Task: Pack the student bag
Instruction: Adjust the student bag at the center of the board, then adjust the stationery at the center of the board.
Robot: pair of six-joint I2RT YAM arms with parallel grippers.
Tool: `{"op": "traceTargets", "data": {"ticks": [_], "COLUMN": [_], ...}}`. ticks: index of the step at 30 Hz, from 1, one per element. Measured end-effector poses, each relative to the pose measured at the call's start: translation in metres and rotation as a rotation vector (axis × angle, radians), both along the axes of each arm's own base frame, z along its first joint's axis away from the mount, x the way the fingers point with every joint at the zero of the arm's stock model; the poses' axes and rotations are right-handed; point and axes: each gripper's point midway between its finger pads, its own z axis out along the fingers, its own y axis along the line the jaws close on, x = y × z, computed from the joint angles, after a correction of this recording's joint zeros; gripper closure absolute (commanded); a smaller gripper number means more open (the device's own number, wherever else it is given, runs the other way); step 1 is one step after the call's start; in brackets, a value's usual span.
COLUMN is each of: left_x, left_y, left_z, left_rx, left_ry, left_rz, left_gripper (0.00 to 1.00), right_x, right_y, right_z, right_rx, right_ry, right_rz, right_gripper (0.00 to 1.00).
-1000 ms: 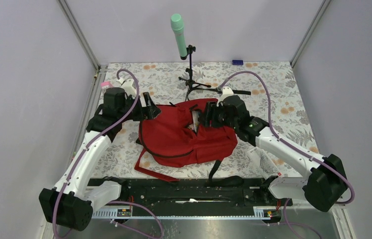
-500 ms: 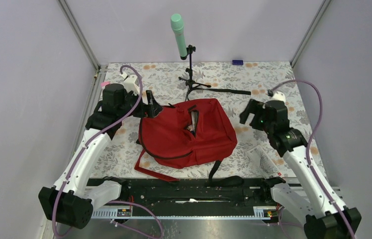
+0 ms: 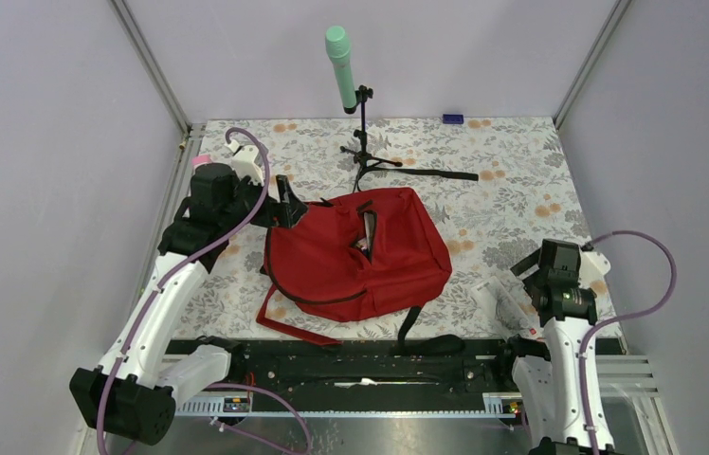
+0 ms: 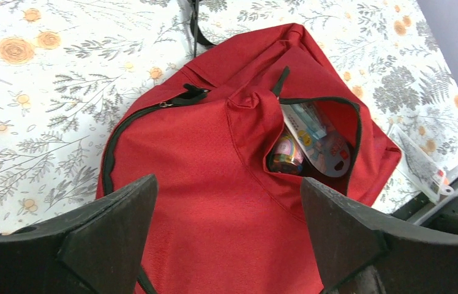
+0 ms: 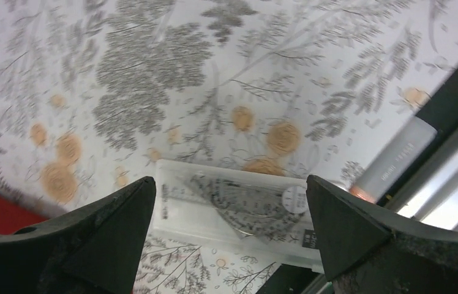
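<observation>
The student bag (image 3: pixel 351 256) lies flat mid-table, dark red with black straps. Its front pocket (image 4: pixel 315 138) gapes open, and colourful packets show inside. My left gripper (image 3: pixel 289 204) hovers at the bag's far-left corner. In the left wrist view it (image 4: pixel 228 179) is open over bare red fabric (image 4: pixel 214 202), holding nothing. My right gripper (image 3: pixel 529 270) is off to the bag's right, near the front edge. In the right wrist view it (image 5: pixel 229 179) is open and empty above a clear plastic ruler pack (image 5: pixel 239 211) lying on the cloth (image 3: pixel 500 301).
A green microphone (image 3: pixel 339 66) on a black tripod (image 3: pixel 366 156) stands behind the bag. A small blue object (image 3: pixel 452 118) lies at the back edge, a pink one (image 3: pixel 201 161) at the left edge. A white tube (image 5: pixel 398 156) lies by the black front rail (image 3: pixel 351 360).
My right arm has pulled back from the bag's pocket to the front right, its jaws opening wide. The left gripper has stayed by the bag's corner and opened a little more.
</observation>
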Motion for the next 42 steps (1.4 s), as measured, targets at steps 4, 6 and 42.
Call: {"op": "traceTargets", "data": {"ticks": [4,6,42], "left_x": [-0.003,-0.006,-0.015], "left_y": [-0.006,-0.009,-0.015], "left_z": [0.001,0.000,-0.001], "left_rx": [-0.030,-0.037,-0.058], "left_ry": [0.008,0.017,0.018], "left_rz": [-0.026,-0.039,-0.063], "left_gripper": [0.10,0.10,0.09], "right_x": [-0.019,-0.026,0.000], "right_y": [-0.014,-0.018,0.033], "right_z": [-0.010,-0.015,-0.087], "right_rx": [0.016,0.029,0.115], "right_ry": [0.018,0.023,0.307], "right_rz": [-0.145,-0.206,-0.124], "right_gripper": [0.00,0.00,0.03]}}
